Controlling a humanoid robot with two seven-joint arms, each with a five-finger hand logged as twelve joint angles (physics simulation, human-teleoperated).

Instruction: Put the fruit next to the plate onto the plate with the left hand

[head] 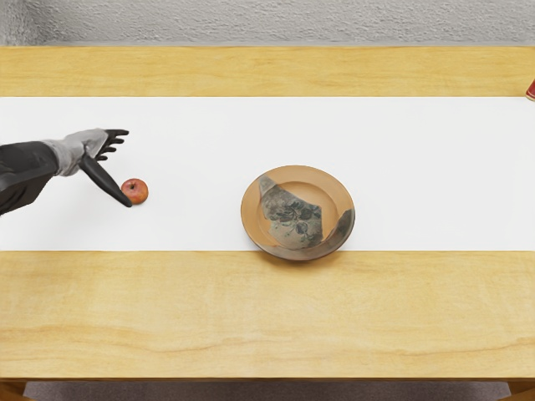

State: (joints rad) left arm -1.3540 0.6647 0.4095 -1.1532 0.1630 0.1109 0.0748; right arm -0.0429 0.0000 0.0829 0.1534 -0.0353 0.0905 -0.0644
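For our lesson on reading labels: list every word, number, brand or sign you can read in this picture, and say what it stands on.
None can be read.
The plate bears only a dark painted pattern, no letters.
The apple, left hand, white cloth and table are unmarked.
The red thing at the right edge is cut off: cannot tell.

Wooden table [267, 309] — glazed ceramic plate [334, 194].
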